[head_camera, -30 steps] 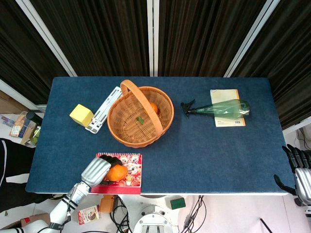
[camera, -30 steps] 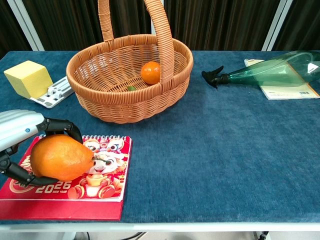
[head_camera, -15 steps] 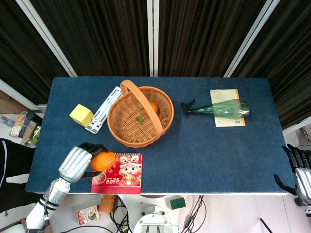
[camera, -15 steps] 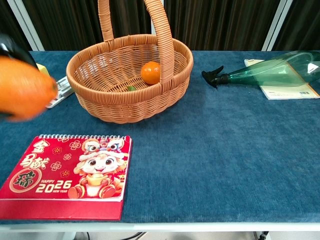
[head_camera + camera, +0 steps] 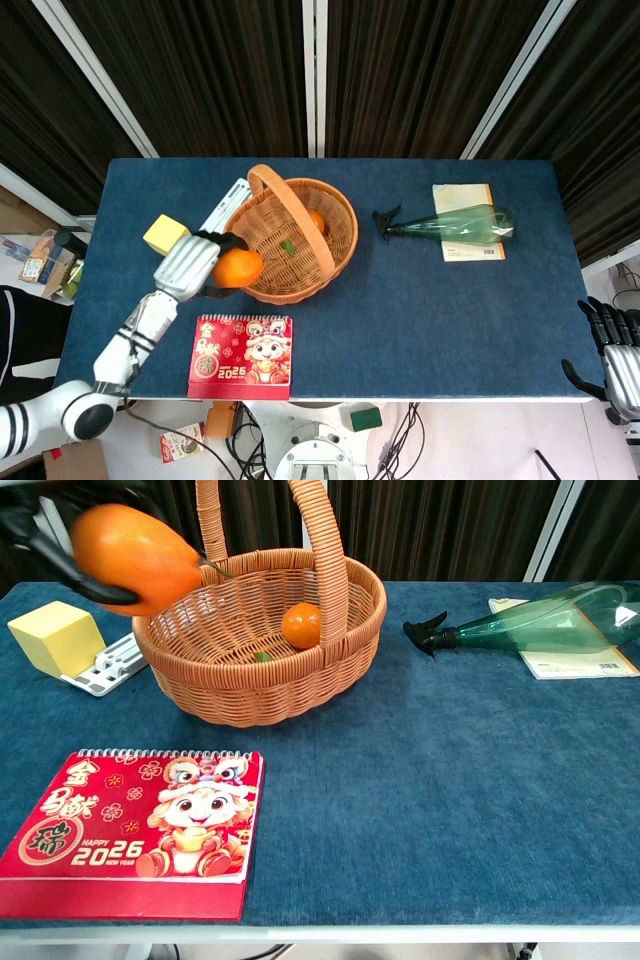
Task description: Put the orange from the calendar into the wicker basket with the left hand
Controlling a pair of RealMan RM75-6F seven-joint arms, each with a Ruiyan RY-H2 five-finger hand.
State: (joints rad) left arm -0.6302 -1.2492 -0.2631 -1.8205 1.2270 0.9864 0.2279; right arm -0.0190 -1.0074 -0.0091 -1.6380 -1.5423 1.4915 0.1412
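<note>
**Orange fruit carried up to the basket's rim**

Orange (image 5: 238,268) and glossy, the fruit now sits clamped in the left robot hand (image 5: 190,265) at centre-left of the head view, right at the near-left rim of the wicker basket (image 5: 262,282). A second ago it lay on the calendar (image 5: 243,356) with the fingers wrapped round it; half a second ago it was lifted off to the calendar's left. The calendar now lies bare at the lower left of the blue desk (image 5: 420,310), so the pick is done and, by my judgement, only the carry over the rim and the release remain.

The chest view shows the fruit in the upper left corner, raised above the rim's level and slightly blurred (likely in motion), with only dark fingers visible around it. It also shows plainly a smaller orange (image 5: 301,624) already resting inside the basket, partly hidden by the handle from above. The head view alone shows the whole left arm, and the right robot hand (image 5: 612,350) idle at the lower right edge, fingers apart, holding nothing.
</note>
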